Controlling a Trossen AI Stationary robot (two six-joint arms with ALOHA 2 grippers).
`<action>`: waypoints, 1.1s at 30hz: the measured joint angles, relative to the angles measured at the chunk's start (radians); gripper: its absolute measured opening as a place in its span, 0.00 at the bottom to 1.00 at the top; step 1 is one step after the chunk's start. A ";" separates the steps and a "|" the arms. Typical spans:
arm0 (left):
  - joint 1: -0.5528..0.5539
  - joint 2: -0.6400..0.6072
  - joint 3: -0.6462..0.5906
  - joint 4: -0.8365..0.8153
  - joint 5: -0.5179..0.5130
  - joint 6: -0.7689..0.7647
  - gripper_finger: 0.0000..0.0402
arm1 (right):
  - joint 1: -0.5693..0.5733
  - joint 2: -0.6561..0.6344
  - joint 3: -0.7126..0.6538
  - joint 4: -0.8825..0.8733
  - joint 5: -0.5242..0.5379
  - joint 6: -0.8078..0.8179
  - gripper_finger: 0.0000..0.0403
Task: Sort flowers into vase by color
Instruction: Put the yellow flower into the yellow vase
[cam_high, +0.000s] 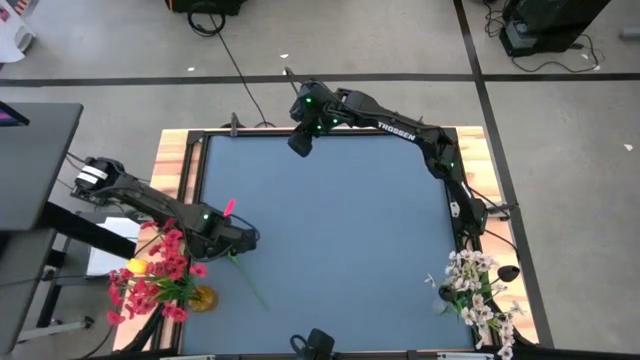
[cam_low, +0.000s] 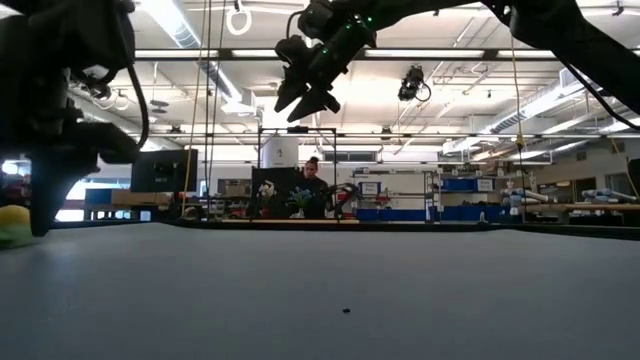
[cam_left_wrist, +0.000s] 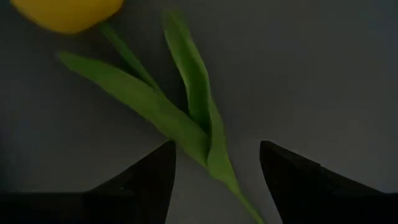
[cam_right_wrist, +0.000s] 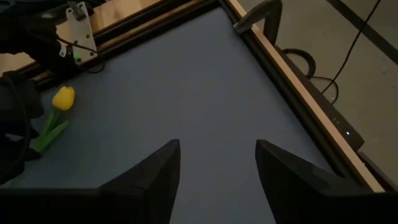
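Note:
A yellow tulip (cam_right_wrist: 63, 98) lies flat on the blue table top near its left edge, its bud (cam_left_wrist: 68, 12) pointing away from its green leaves (cam_left_wrist: 186, 118). Its thin stalk (cam_high: 250, 282) runs toward the near edge. My left gripper (cam_left_wrist: 217, 155) points down over the leaves and is open, one finger on either side of them and no contact showing. From above, the left gripper (cam_high: 243, 240) hides the bud. My right gripper (cam_high: 300, 140) hangs open, high over the table's far edge, with nothing between its fingers (cam_right_wrist: 217, 155).
Red flowers (cam_high: 150, 280) and an amber vase (cam_high: 203, 298) stand at the near left corner, just left of the tulip. White flowers (cam_high: 478, 295) stand at the near right corner. A wooden frame (cam_high: 180, 160) borders the table. A person (cam_low: 312, 185) sits far off in the room.

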 joint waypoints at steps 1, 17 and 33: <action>0.000 0.000 -0.009 0.000 0.000 0.000 0.59 | 0.000 0.000 0.000 0.000 0.000 -0.002 0.54; -0.001 -0.002 -0.049 0.051 -0.125 0.090 0.03 | 0.001 0.000 0.000 -0.022 -0.005 0.001 0.49; 0.000 -0.240 0.192 0.075 -0.401 1.102 0.03 | 0.108 0.001 0.000 -0.167 0.064 0.152 0.41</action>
